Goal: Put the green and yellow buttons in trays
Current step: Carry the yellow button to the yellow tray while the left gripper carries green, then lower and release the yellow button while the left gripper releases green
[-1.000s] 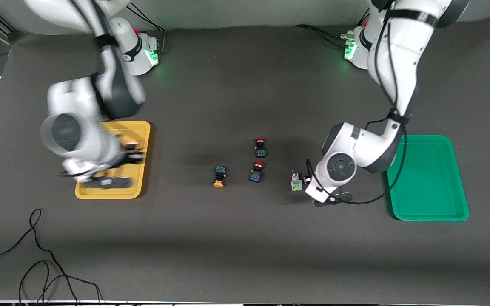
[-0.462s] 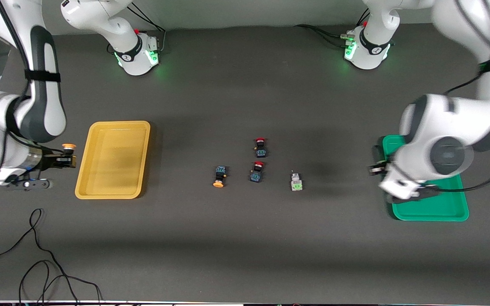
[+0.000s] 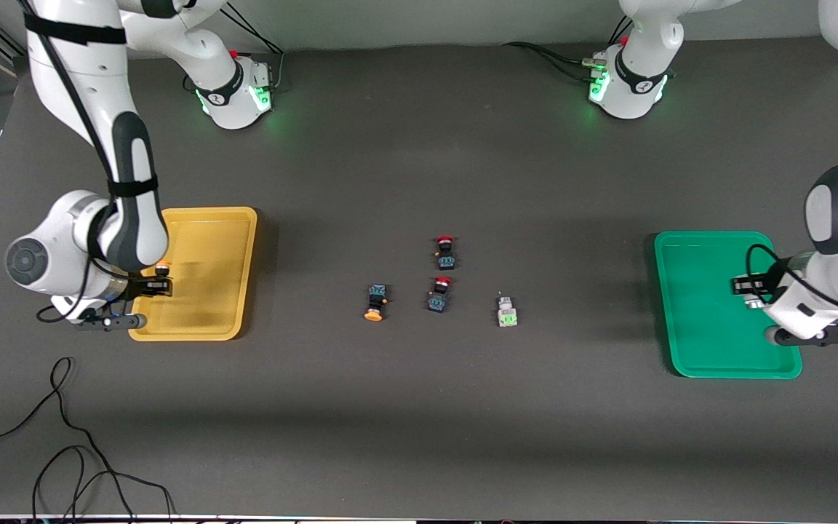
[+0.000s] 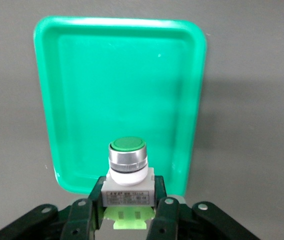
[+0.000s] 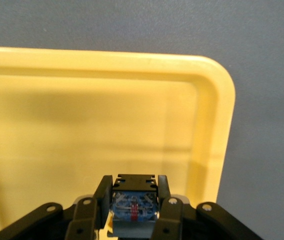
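Observation:
My left gripper [image 3: 748,285] is shut on a green-capped button [image 4: 127,170] and holds it over the green tray [image 3: 703,342], which also shows in the left wrist view [image 4: 72,75]. My right gripper [image 3: 157,282] is shut on a yellow-capped dark button [image 5: 133,202] over the edge of the yellow tray [image 3: 201,320]; that tray fills the right wrist view [image 5: 82,115]. On the table's middle lie a second yellow-capped button [image 3: 374,302] and a second green-capped button [image 3: 507,311].
Two red-capped dark buttons [image 3: 445,252] [image 3: 439,293] stand between the loose yellow and green ones. A black cable [image 3: 62,437] loops on the table near the front camera, toward the right arm's end.
The left gripper has carried its green button from the tray's edge to over the tray. The right gripper has swung in with its yellow button to the yellow tray's edge.

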`<state>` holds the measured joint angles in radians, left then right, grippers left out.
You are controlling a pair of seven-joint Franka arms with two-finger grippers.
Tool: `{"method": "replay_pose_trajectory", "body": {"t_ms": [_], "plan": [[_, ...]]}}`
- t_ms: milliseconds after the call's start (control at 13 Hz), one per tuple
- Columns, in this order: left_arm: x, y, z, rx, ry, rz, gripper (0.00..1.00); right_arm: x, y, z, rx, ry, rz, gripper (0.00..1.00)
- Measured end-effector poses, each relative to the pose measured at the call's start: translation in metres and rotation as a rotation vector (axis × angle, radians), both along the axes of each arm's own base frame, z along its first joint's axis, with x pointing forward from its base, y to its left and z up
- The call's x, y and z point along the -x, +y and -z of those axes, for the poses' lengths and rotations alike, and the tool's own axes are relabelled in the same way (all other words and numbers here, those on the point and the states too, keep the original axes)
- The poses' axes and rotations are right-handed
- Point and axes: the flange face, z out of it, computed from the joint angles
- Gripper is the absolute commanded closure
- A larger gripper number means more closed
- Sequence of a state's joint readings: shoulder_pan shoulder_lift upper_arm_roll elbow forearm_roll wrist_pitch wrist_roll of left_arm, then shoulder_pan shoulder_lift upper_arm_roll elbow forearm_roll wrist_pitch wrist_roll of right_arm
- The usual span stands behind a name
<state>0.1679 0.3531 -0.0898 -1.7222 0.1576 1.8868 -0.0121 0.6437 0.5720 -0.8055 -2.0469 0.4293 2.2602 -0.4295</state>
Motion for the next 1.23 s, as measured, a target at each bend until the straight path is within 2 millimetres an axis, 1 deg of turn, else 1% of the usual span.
{"method": "replay_pose_trajectory", "body": {"t_ms": [77,154,231,308,462,538,692,769,846,923,1077,1154,1231], "plan": [[0.008,0.016,0.022,0.008,-0.030,0.017,1.00,0.000,0.000,0.003,-0.003,0.000,0.008,0.69],[0.019,0.028,0.045,0.016,-0.054,0.028,1.00,-0.001,0.000,0.005,-0.011,-0.003,0.014,0.42],[0.031,0.039,0.068,0.024,-0.073,0.035,1.00,-0.001,-0.001,0.005,-0.017,-0.007,0.021,0.13],[0.042,0.045,0.087,0.031,-0.092,0.042,1.00,-0.001,-0.003,0.004,-0.019,-0.010,0.025,0.03],[0.060,0.044,0.114,0.039,-0.129,0.052,1.00,-0.005,-0.002,0.000,-0.024,-0.012,0.026,0.01],[0.066,0.041,0.123,0.042,-0.140,0.056,1.00,-0.006,-0.001,-0.002,-0.032,-0.005,0.024,0.01],[0.073,0.044,0.133,0.046,-0.150,0.051,1.00,-0.012,0.003,-0.009,-0.046,0.002,0.021,0.01],[0.076,0.045,0.136,0.047,-0.157,0.049,1.00,-0.017,0.006,-0.017,-0.059,0.005,0.017,0.01],[0.078,0.046,0.140,0.048,-0.159,0.047,0.33,-0.025,0.009,-0.033,-0.078,0.011,0.012,0.01],[0.080,0.046,0.144,0.050,-0.154,0.045,0.01,-0.036,0.012,-0.057,-0.097,0.016,0.007,0.01],[0.082,0.046,0.151,0.054,-0.150,0.044,0.00,-0.056,0.022,-0.110,-0.122,0.020,-0.007,0.01],[0.082,0.046,0.153,0.054,-0.151,0.044,0.00,-0.065,0.031,-0.136,-0.123,0.013,-0.004,0.01],[0.081,0.046,0.152,0.054,-0.152,0.044,0.00,-0.072,0.044,-0.156,-0.124,0.006,0.001,0.01]]}}
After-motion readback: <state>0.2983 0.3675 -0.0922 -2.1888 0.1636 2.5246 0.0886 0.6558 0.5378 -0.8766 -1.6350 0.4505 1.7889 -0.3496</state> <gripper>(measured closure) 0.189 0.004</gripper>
